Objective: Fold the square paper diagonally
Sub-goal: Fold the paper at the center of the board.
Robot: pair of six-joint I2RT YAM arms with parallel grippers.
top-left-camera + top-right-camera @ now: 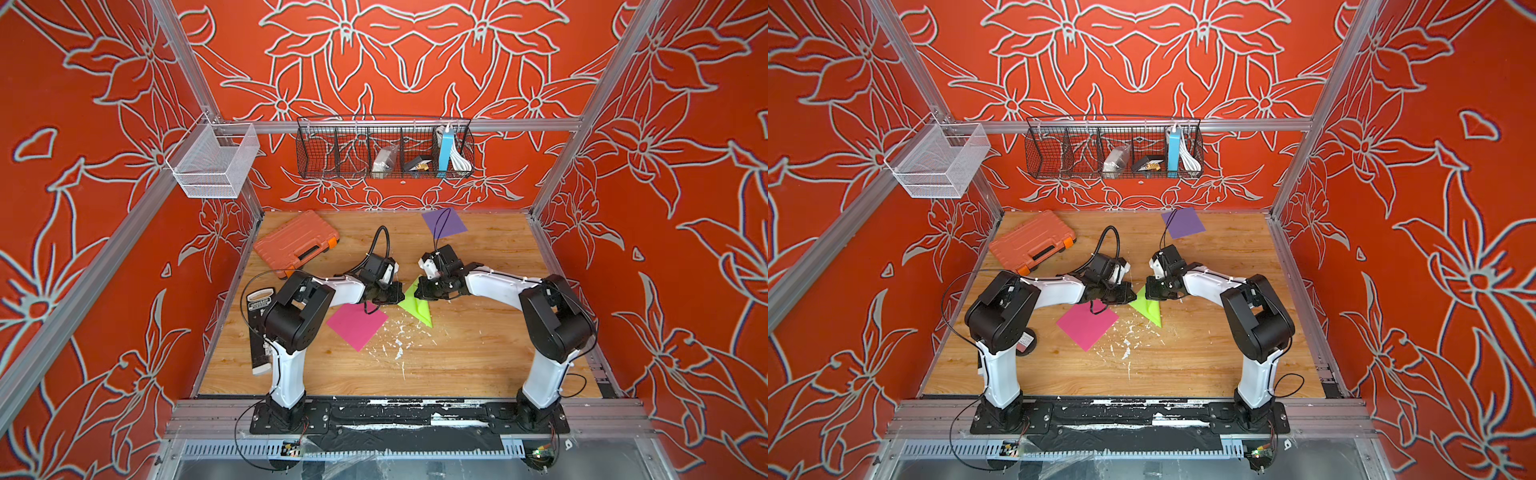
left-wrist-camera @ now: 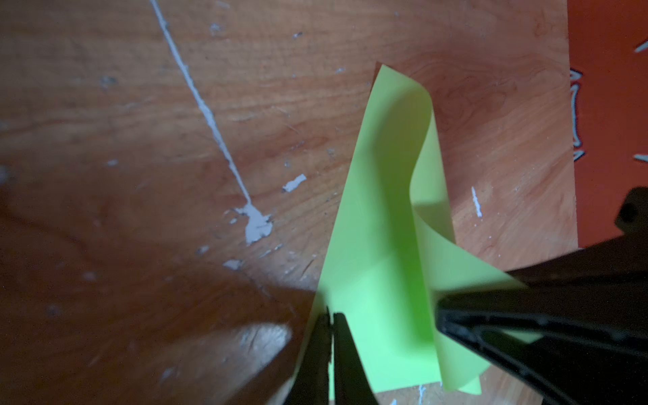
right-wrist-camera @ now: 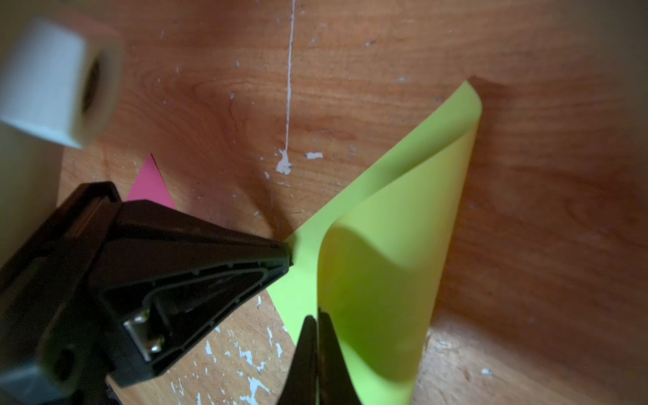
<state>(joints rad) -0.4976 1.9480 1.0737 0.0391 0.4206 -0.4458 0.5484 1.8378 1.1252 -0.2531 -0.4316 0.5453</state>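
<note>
Both top views show the green paper (image 1: 417, 309) on the worktop (image 1: 457, 365), bent over itself, between the left end effector (image 1: 399, 297) and the right end effector (image 1: 418, 293). Left wrist view: left jaws are closed on one paper edge, and the paper curls upward. Right wrist view: right jaws pinch another edge; the left tip holds a corner.

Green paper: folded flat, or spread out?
Half-folded, not creased: the green paper bends over itself in a rounded loop, its upper layer arching clear of the lower one.
</note>
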